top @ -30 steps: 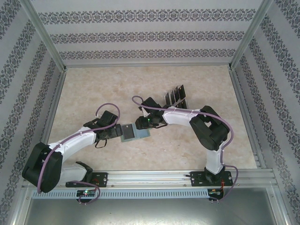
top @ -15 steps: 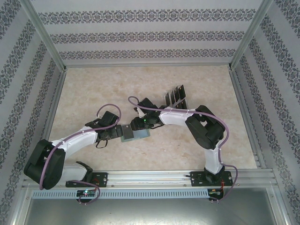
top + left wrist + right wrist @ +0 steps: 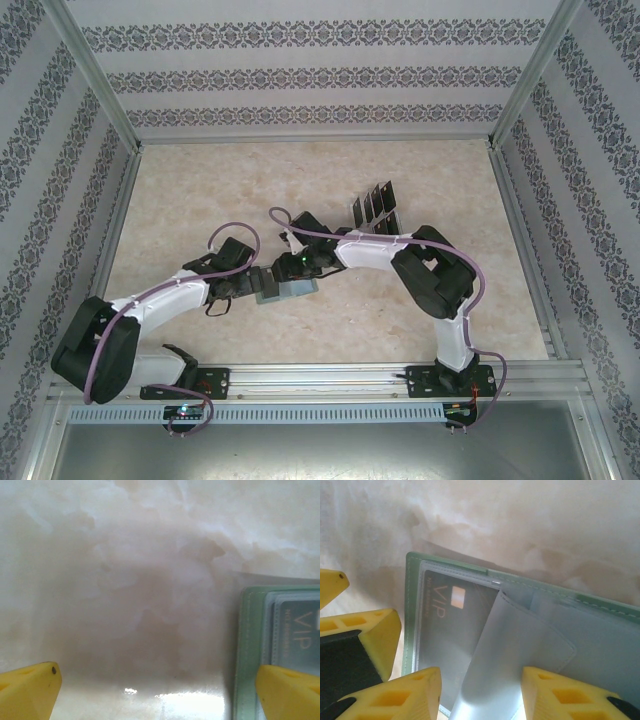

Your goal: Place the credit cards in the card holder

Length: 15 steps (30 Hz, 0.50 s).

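Checking in from the remote desk, here's where the rig is sitting. The card holder (image 3: 298,290) is lying open and flat on the table (image 3: 200,190), near the front and roughly centre, with both arms bent in over it from either side. The left gripper (image 3: 252,286) is at the holder's left end and its jaws are spread right out with nothing between them. On its own wrist cam, the left gripper (image 3: 160,692) frames bare tabletop, and its right-hand fingertip sits over the green edge of the holder (image 3: 250,645). I can't tell if it's actually pressing down on it. The right gripper (image 3: 284,276) is over the middle of the holder. On its cam the right gripper (image 3: 480,695) has its jaws part way apart, with a pale grey flap (image 3: 520,655) of the holder's inside running up between them. I honestly can't tell whether it's pinching that flap or just straddling it, since the contact is off the bottom of the picture. One VIP card (image 3: 450,625) with a little gold chip is already tucked behind the clear window at the left end of the holder (image 3: 610,640). It shows on the left cam too (image 3: 300,630). A yellow finger (image 3: 372,630) of the left gripper is right beside that end. The rest of the credit cards (image 3: 375,203) are standing on edge in a row further back on the table, well apart from the holder.
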### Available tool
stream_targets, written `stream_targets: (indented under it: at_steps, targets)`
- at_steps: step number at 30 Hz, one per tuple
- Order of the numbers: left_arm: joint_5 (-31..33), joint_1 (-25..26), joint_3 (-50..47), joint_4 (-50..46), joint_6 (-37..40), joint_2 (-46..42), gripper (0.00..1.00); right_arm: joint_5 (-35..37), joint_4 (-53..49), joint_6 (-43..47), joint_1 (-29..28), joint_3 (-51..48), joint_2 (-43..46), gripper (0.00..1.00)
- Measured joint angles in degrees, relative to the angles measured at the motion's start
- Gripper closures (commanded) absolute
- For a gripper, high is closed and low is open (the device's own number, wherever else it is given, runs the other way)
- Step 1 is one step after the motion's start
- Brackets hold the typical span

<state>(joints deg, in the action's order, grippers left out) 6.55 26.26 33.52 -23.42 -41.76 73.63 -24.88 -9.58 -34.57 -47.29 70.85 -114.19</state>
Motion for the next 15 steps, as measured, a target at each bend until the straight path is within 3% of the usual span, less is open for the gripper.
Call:
stream_targets:
  at_steps: [15]
  targets:
    - [4.48, 0.0, -0.66, -3.21, -4.81, -13.7, 0.0, -0.28, -0.09, -1.73, -3.39, 4.37, -2.67, 0.54]
